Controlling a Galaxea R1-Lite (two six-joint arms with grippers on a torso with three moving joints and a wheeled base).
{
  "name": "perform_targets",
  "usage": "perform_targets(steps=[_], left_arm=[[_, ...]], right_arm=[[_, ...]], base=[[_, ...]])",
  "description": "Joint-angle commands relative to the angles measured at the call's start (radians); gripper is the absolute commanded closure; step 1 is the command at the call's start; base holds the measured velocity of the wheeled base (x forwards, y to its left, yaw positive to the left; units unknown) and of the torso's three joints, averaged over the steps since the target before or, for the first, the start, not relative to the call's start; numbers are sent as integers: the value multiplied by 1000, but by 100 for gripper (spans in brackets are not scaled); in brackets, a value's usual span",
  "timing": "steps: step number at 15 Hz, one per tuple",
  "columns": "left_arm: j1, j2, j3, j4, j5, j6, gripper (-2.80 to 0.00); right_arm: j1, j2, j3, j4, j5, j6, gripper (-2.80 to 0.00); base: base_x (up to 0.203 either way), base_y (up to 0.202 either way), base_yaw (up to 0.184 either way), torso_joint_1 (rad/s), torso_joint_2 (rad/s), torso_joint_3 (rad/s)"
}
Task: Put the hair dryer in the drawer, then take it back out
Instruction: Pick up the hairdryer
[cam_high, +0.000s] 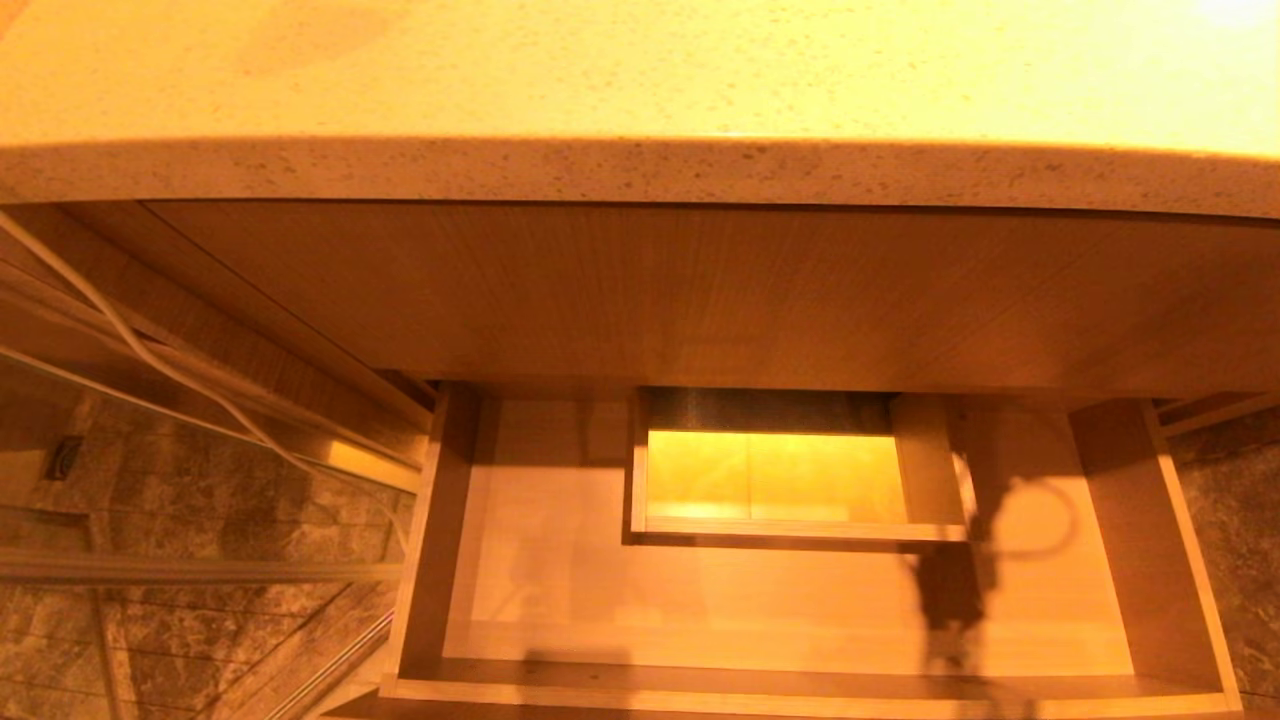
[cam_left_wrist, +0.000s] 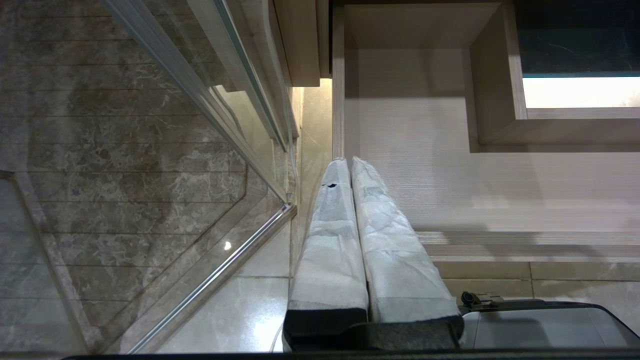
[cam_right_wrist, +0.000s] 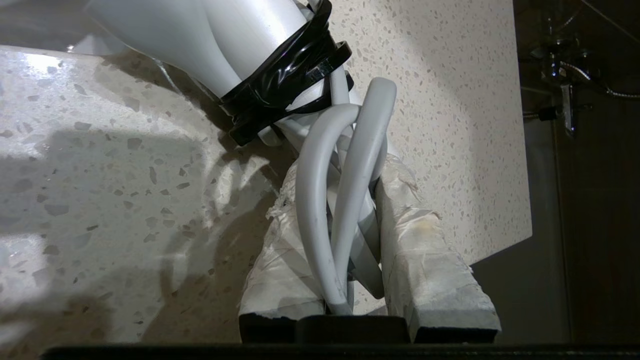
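The white hair dryer lies on the speckled countertop, with black tape wound round its handle and grey cord loops trailing from it. My right gripper is shut on that cord bundle at the handle's end, one padded finger on each side. The drawer stands pulled out below the counter, with nothing lying in it and a boxed cutout near its back. My left gripper hangs shut and holding nothing beside the drawer's left side. Neither arm shows in the head view.
The countertop overhangs a plain wood panel above the drawer. A glass shower door with a metal rail stands to the left, a white cable running along it. A tap fitting shows past the counter's end.
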Motion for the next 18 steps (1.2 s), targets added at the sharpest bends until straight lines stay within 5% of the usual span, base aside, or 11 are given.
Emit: perform_targets(steps=[1,18], left_arm=[[0,0,2,-1,0,0,0],[0,0,2,-1,0,0,0]], right_arm=[[0,-28,3,-2,-4,-12,0],[0,-139,19,-101,-4,-118,0]], base=[[0,0,0,0,0,0],[0,0,0,0,0,0]])
